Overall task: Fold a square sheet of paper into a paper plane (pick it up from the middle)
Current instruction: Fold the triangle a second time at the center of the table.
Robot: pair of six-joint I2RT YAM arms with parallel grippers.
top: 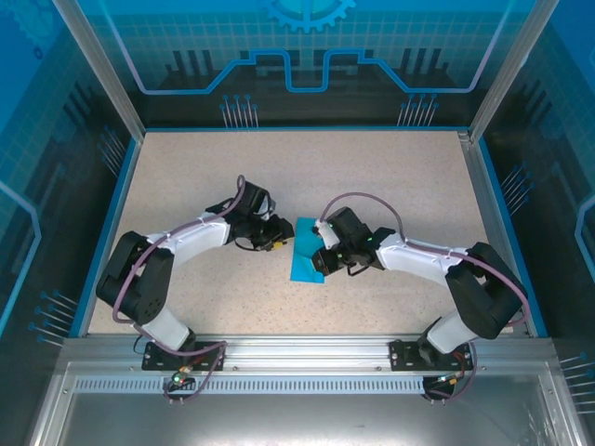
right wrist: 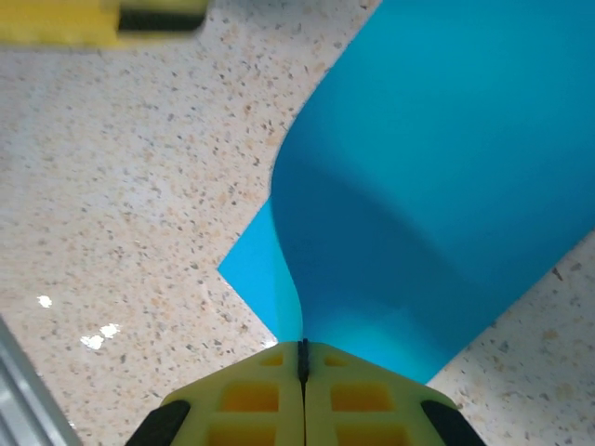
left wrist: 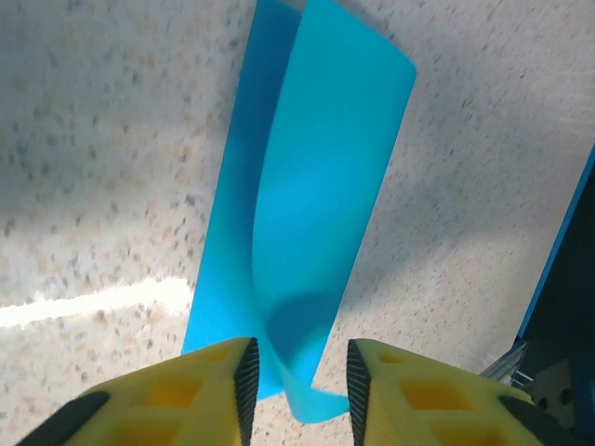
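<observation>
Step in hand: an early fold, by my reading. The square sheet of paper (top: 302,265) is bent over on itself in a loose curl, with no crease pressed and nothing dart-shaped yet.

Where the sheet is: near the middle of the table (top: 372,167), a little toward the near edge and well apart from every corner. Part lies flat on the surface and part stands up in a curve.

Right gripper (right wrist: 302,351): jaws closed flat together on one edge of the sheet. The paper rises out of the pinch and arches away over the flat part.

Left gripper (left wrist: 299,376): jaws parted to a narrow gap with nothing in it. The sheet is clear of both fingers, and there is no squeeze.

From above: the two grippers stand apart at the paper, left gripper (top: 278,242) just off its left edge and right gripper (top: 321,260) on top of it.

Next move calls for: carrying the pinched edge across to meet the opposite edge squarely, then flattening the bend into a sharp crease. The left gripper could come in to pin or press the fold line.

Risk: thin paper held by one edge can skew or spring back, which would put the crease off-centre.
</observation>
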